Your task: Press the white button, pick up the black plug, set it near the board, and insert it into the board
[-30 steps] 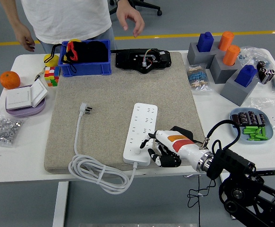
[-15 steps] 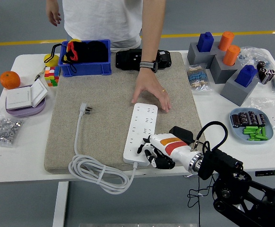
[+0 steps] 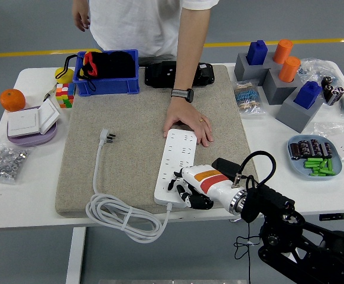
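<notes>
Head view shows the robot's right hand, white with an orange stripe and black fingers, lying over the near end of the long white power strip, which rests on the beige felt mat covering the white surface. Its fingers are curled down loosely against the strip's near end and hold nothing; whether a fingertip is actually on the white button cannot be told, since the hand hides it. A person's hand lies flat on the strip's far end, seemingly steadying it. The black plug lies on the mat just behind the right hand; the strip's own grey-white plug lies well apart to the left on the mat, its white cable coiled at the mat's near edge. The left hand is not in view. The likely risks: the fingertip may land beside the button and merely push the strip; and a hard press could tip the near end off the mat's edge.
</notes>
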You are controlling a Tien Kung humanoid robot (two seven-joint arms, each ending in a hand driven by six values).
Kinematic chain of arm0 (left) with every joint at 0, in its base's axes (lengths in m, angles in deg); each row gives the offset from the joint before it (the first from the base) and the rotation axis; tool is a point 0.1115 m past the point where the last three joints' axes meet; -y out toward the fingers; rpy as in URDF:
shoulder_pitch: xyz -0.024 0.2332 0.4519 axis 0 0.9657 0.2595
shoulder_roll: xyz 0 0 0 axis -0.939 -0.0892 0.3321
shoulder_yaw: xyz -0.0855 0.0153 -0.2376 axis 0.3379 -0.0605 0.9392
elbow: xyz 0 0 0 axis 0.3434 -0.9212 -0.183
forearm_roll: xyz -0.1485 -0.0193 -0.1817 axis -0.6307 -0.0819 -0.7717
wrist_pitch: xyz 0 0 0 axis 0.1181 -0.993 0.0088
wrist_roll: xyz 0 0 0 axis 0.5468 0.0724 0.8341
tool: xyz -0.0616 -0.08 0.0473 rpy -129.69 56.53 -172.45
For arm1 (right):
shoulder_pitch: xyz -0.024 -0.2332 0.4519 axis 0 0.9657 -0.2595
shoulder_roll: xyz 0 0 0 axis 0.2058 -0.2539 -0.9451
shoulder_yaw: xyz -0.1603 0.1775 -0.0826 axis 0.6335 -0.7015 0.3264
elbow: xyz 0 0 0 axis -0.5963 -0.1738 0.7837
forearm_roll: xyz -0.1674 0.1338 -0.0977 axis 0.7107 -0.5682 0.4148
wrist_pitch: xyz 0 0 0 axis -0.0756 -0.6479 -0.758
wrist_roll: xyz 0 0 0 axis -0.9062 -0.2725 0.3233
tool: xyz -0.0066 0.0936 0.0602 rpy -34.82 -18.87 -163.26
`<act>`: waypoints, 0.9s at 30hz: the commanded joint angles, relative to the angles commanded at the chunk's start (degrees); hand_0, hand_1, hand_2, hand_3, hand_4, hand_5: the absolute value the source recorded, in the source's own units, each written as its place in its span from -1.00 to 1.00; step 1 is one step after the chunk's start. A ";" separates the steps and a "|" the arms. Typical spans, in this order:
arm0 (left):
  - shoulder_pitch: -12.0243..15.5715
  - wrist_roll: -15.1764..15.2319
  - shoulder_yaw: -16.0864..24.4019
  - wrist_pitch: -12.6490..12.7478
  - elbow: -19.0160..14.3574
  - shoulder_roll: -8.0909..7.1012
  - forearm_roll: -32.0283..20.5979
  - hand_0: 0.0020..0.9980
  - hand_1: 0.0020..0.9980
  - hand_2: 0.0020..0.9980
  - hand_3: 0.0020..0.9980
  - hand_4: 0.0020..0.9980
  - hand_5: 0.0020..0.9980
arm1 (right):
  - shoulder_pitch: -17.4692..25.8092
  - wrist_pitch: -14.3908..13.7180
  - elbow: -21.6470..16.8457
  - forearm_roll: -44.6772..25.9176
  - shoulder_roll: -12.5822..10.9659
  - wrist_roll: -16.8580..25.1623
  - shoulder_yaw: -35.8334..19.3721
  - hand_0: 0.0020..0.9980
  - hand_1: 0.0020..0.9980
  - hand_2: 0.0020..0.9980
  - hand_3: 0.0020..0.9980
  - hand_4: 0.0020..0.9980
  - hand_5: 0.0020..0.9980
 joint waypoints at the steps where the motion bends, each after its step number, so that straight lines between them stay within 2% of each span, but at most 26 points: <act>1: 0.03 -0.02 -0.03 -0.01 0.00 0.00 -0.01 0.41 0.39 0.34 0.43 0.44 -0.39 | 0.03 -0.07 0.23 0.15 -0.01 0.05 0.03 -1.00 -1.00 -0.88 0.12 -0.37 -1.00; 17: 0.25 0.02 -0.04 0.00 0.00 0.05 0.14 0.42 0.39 0.34 0.43 0.44 -0.40 | 0.35 0.04 1.68 0.08 -0.44 0.41 0.66 -1.00 -1.00 -0.87 0.11 -0.36 -1.00; 27: 0.36 -0.02 0.40 0.00 0.00 0.22 0.44 0.41 0.39 0.34 0.43 0.44 -0.39 | 0.56 0.00 -1.77 -0.35 -1.08 0.75 -2.40 -1.00 -1.00 -0.87 0.11 -0.36 -1.00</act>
